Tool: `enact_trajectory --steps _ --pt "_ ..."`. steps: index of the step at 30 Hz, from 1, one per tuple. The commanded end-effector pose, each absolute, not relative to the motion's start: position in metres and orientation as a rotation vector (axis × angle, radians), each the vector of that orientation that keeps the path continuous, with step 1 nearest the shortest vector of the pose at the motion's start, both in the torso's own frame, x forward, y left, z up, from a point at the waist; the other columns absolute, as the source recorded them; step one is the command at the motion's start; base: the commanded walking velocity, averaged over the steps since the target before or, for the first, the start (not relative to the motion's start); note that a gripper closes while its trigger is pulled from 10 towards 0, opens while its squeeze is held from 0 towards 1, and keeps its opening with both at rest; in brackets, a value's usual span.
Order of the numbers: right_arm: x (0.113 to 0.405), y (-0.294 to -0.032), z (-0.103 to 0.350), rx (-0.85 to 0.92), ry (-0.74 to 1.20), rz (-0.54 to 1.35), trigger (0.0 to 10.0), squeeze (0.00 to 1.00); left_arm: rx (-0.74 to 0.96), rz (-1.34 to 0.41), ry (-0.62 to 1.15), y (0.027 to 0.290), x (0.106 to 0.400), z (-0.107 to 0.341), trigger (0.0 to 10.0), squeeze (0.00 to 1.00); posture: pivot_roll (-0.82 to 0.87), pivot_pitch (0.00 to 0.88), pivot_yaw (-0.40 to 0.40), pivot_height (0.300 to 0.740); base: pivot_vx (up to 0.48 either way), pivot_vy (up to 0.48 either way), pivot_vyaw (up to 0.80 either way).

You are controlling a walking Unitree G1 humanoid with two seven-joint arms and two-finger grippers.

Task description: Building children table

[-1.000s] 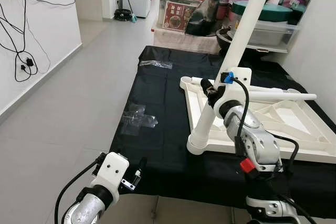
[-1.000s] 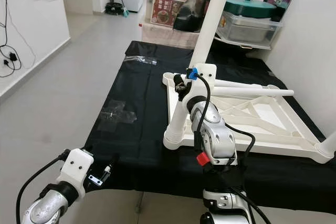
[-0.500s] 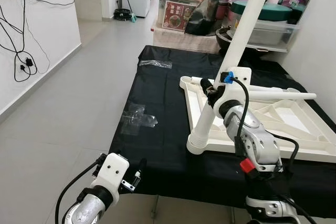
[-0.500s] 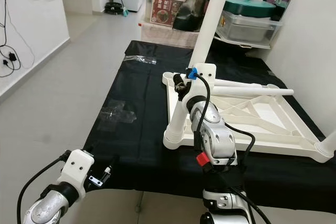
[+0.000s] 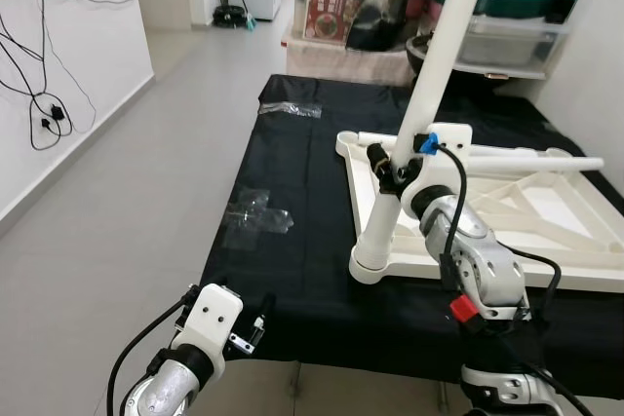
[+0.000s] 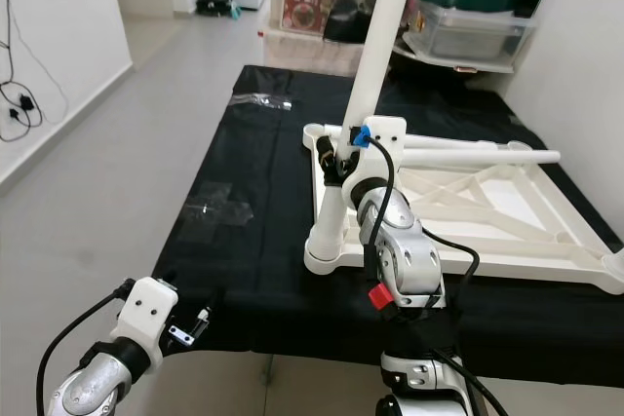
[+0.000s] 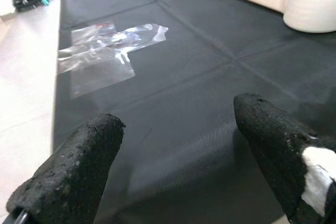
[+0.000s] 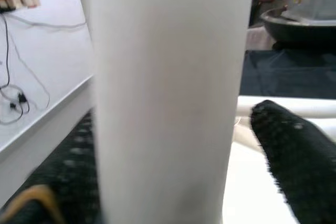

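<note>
A white plastic table top [image 5: 546, 275] lies upside down on the black cloth. A long white table leg [image 5: 429, 85] stands tilted at its near left corner, foot end in the corner socket [image 5: 370, 265]. My right gripper [image 5: 388, 170] is open around the leg's lower part; the right wrist view has the leg [image 8: 168, 98] close up beside one black finger [image 8: 294, 156]. A second white leg [image 5: 526, 161] lies across the table top. My left gripper [image 7: 178, 145] hangs open and holding nothing, low at the cloth's near left edge [image 5: 255, 323].
Clear plastic bags lie on the cloth: one [image 5: 255, 216] near the left edge, another [image 5: 290, 109] at the far left corner. Storage boxes and pots [image 5: 487, 17] stand beyond the far end. Grey floor [image 5: 117, 202] and a cabled wall lie to the left.
The whole picture has shifted a little, so the camera moved. My right gripper is open around the leg, and my left gripper has stayed open.
</note>
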State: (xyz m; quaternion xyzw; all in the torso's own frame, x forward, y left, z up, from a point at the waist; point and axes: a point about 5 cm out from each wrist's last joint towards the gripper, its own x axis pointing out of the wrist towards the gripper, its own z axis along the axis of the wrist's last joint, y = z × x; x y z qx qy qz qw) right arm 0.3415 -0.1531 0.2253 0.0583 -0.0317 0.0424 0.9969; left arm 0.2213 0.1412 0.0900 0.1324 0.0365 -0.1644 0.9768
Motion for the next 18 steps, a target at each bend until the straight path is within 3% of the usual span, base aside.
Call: enact_trajectory --steps 1,3,4,6,7,13,14,15,18 --pt "0.339 -0.156 0.236 0.131 -0.12 0.087 10.0 1.0 0.267 -0.345 0.077 0.14 0.222 0.088 10.0 0.0 0.05 0.0 -0.094 0.74 0.0 0.0 0.0" --pt "0.336 -0.154 0.242 0.147 -0.161 0.105 10.0 1.0 0.265 -0.348 0.078 0.14 0.223 0.088 10.0 0.0 0.04 0.0 -0.092 0.74 0.0 0.0 0.0" --pt "0.336 -0.154 0.242 0.15 -0.168 0.106 5.1 1.0 0.265 -0.349 0.078 0.14 0.223 0.088 10.0 0.0 0.04 0.0 -0.092 0.74 0.0 0.0 0.0" --pt "0.335 -0.155 0.242 0.152 -0.17 0.104 5.1 1.0 0.265 -0.349 0.078 0.14 0.223 0.088 10.0 0.0 0.04 0.0 -0.092 0.74 0.0 0.0 0.0" --pt "0.335 -0.154 0.241 0.162 -0.175 0.119 0.0 1.0 0.265 -0.35 0.078 0.14 0.223 0.088 10.0 0.0 0.05 0.0 -0.094 0.74 0.0 0.0 0.0" --pt "0.333 -0.15 0.231 0.193 -0.128 0.167 0.0 1.0 0.267 -0.345 0.077 0.14 0.223 0.088 10.0 0.0 0.05 0.0 -0.099 0.74 0.0 0.0 0.0" --pt "0.333 -0.149 0.23 0.182 -0.124 0.18 0.0 0.93 0.27 -0.343 0.077 0.141 0.223 0.088 10.0 0.0 0.05 0.0 -0.099 0.74 0.0 0.0 0.0" --pt "0.333 -0.148 0.229 0.17 -0.118 0.189 0.0 0.0 0.271 -0.341 0.076 0.141 0.223 0.088 10.0 0.0 0.05 0.0 -0.101 0.74 0.0 0.0 0.0" --pt "0.334 -0.148 0.225 0.125 -0.092 0.181 0.0 0.0 0.277 -0.331 0.074 0.143 0.223 0.089 10.0 0.0 0.06 0.0 -0.101 0.74 0.0 0.0 0.0"
